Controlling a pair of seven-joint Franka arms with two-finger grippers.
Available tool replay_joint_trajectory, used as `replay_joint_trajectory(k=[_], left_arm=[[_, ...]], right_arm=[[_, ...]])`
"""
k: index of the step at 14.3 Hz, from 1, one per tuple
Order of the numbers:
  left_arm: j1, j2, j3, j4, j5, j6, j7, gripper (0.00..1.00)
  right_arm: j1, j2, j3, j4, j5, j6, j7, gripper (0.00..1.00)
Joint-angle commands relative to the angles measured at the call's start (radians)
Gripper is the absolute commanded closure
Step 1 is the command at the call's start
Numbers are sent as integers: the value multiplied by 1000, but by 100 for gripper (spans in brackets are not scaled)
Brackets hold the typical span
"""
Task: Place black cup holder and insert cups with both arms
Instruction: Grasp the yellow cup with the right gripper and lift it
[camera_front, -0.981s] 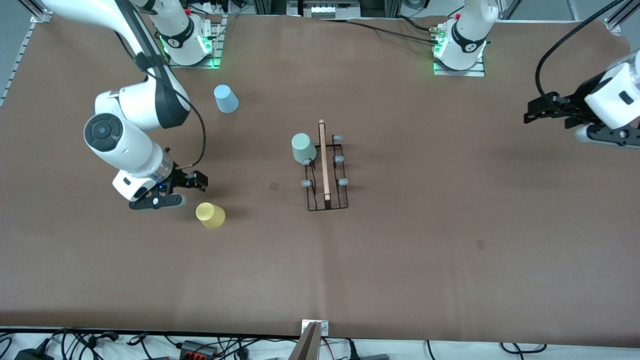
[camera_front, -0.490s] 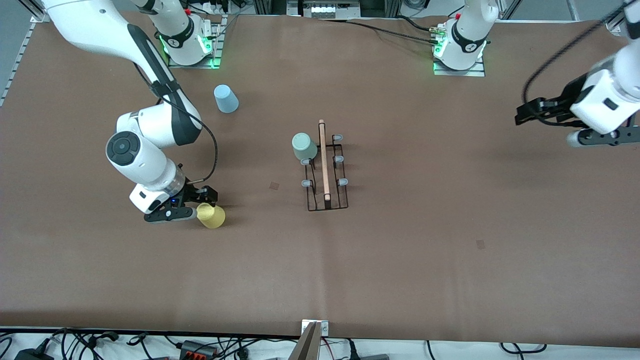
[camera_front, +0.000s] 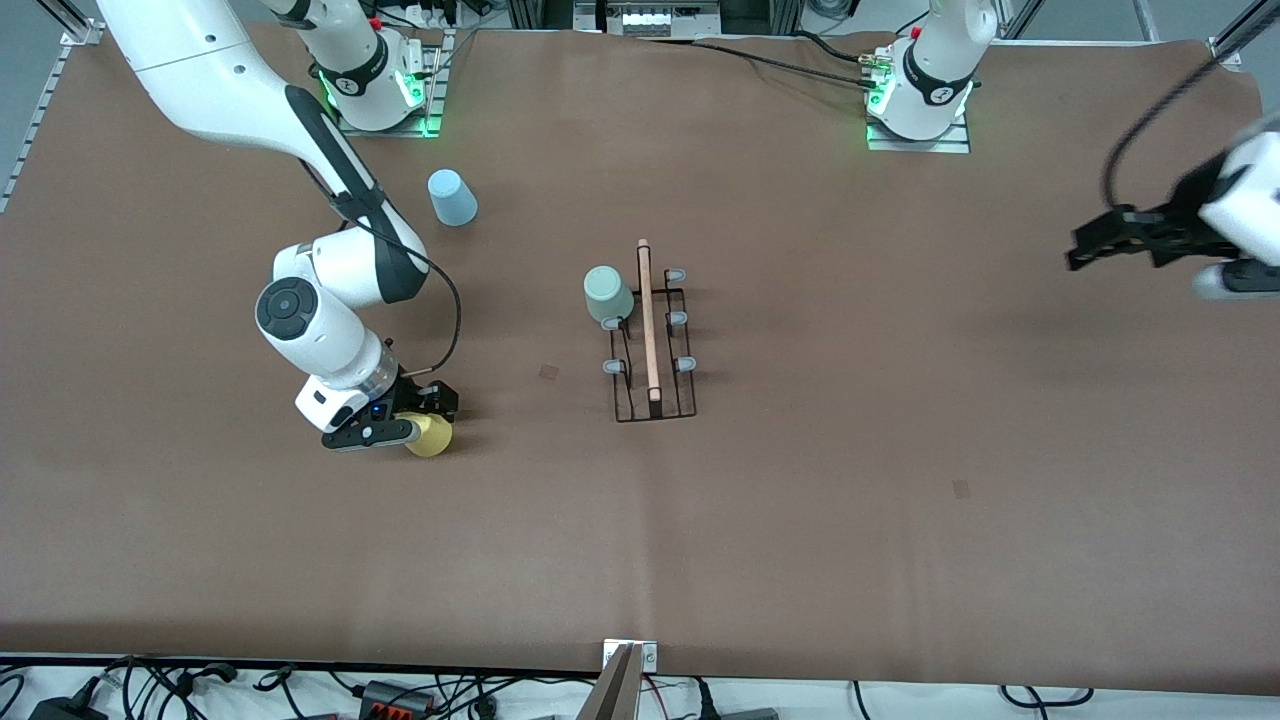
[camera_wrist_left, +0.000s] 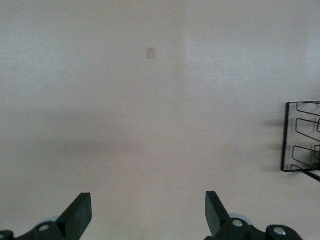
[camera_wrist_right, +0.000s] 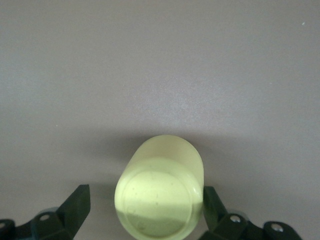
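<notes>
A: Right gripper (camera_front: 425, 418)?
B: Low at the yellow cup (camera_front: 432, 437), toward the right arm's end of the table. Jaws spread wide, one finger each side of the cup, not clamped. Wrist view shows the yellow cup (camera_wrist_right: 160, 187) upside down between the fingers (camera_wrist_right: 75, 207); whether they touch it, can't tell.

A: Left gripper (camera_front: 1085, 245)?
B: Up over the left arm's end of the table, well apart from everything. Jaws released, nothing between them; its wrist view shows only bare table and a corner of the rack (camera_wrist_left: 302, 137).

A: Rack?
B: Black wire cup holder (camera_front: 650, 345) mid-table, wooden rod handle (camera_front: 646, 318) along the top.

A: Other cups?
B: Green cup (camera_front: 606, 296) inverted on a peg of the rack, at the end farther from the front camera, on the right arm's side. Blue cup (camera_front: 452, 197) upside down on the table near the right arm's base.
</notes>
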Motion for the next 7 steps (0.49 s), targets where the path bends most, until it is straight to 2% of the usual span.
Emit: replay_joint_trajectory(k=[1, 7], left_arm=[[27, -4, -3, 5, -16, -6, 63, 0], [14, 16, -19, 8, -10, -92, 103, 0]], right_arm=[[7, 1, -23, -5, -11, 18, 16, 0], [8, 22, -30, -3, -11, 81, 18, 0]])
